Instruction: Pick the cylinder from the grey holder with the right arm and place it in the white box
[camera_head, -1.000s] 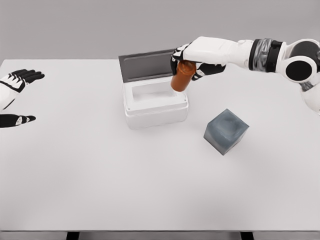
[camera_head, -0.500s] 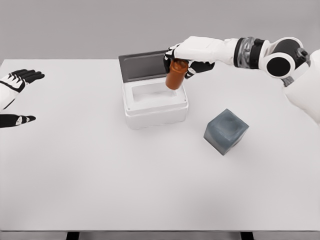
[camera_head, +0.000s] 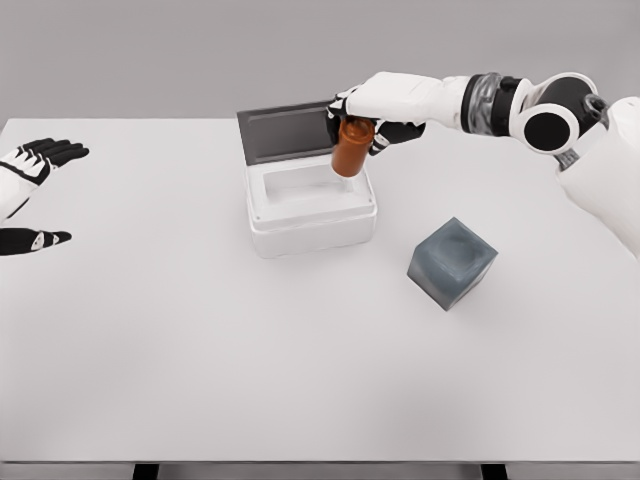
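An orange-brown cylinder (camera_head: 351, 150) hangs slightly tilted over the right rear part of the white box (camera_head: 310, 222), its lower end above the box's open cavity. My right hand (camera_head: 366, 107) is shut on the cylinder's top, with the arm reaching in from the right. The box's grey lid (camera_head: 283, 131) stands open behind it. The grey holder (camera_head: 452, 262) sits empty on the table to the right of the box. My left hand (camera_head: 35, 195) rests open at the left edge of the table.
The white table (camera_head: 200, 350) carries only the box and the holder. Its front edge runs along the bottom of the view.
My right hand carried the cylinder left from the box's right rim to above its cavity, then nearly stopped. The left hand has not moved.
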